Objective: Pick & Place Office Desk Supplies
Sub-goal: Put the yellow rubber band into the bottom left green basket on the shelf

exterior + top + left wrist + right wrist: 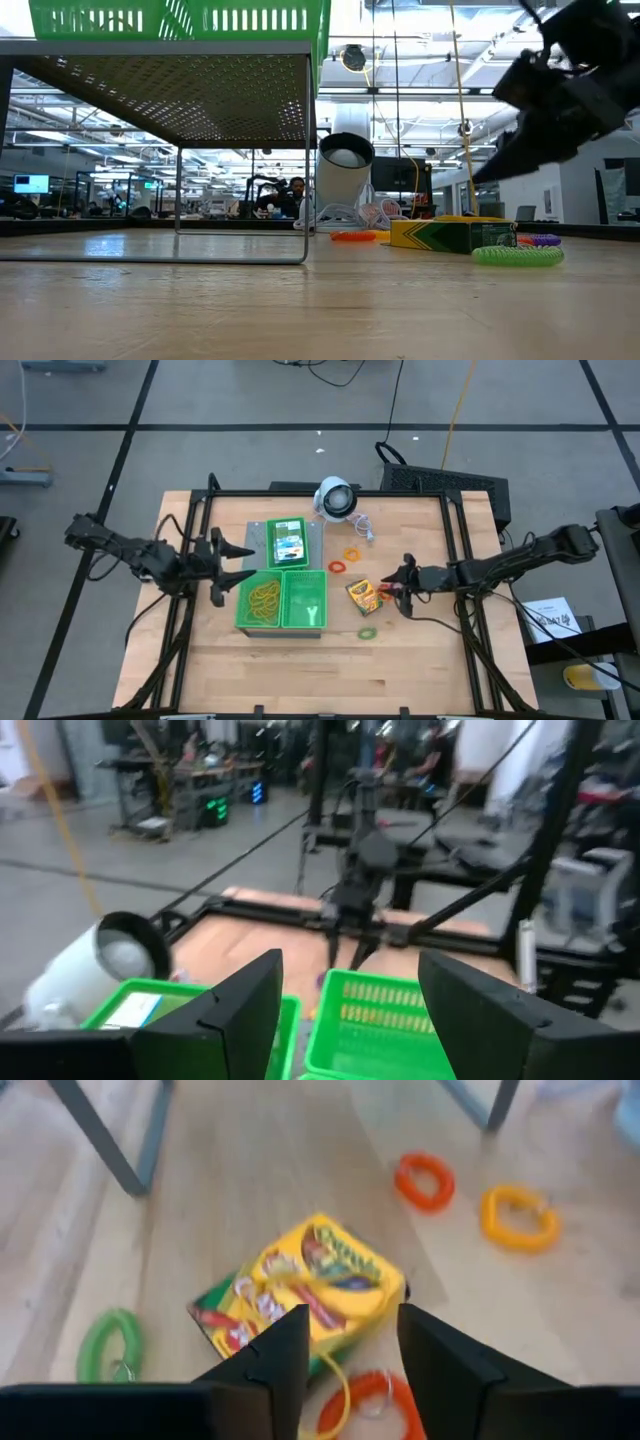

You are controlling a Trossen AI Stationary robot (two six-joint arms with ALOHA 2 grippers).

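A yellow-and-green crayon box lies flat on the table, right of the green trays. My right gripper hangs open just above its right side, slanting down; a thin yellow band and a red coil lie under the fingers. Whether the fingers touch anything, I cannot tell. Green, orange and red loops lie around on the wood. One tray compartment holds tan-yellow bands; a flat printed package lies in the far tray. My left gripper stands open and level at the trays' left side.
A white round device with a cord stands at the far edge, behind the trays. In the low view the trays sit raised on a metal mesh stand. Bare wood stretches along the near edge. Black frame bars border the table.
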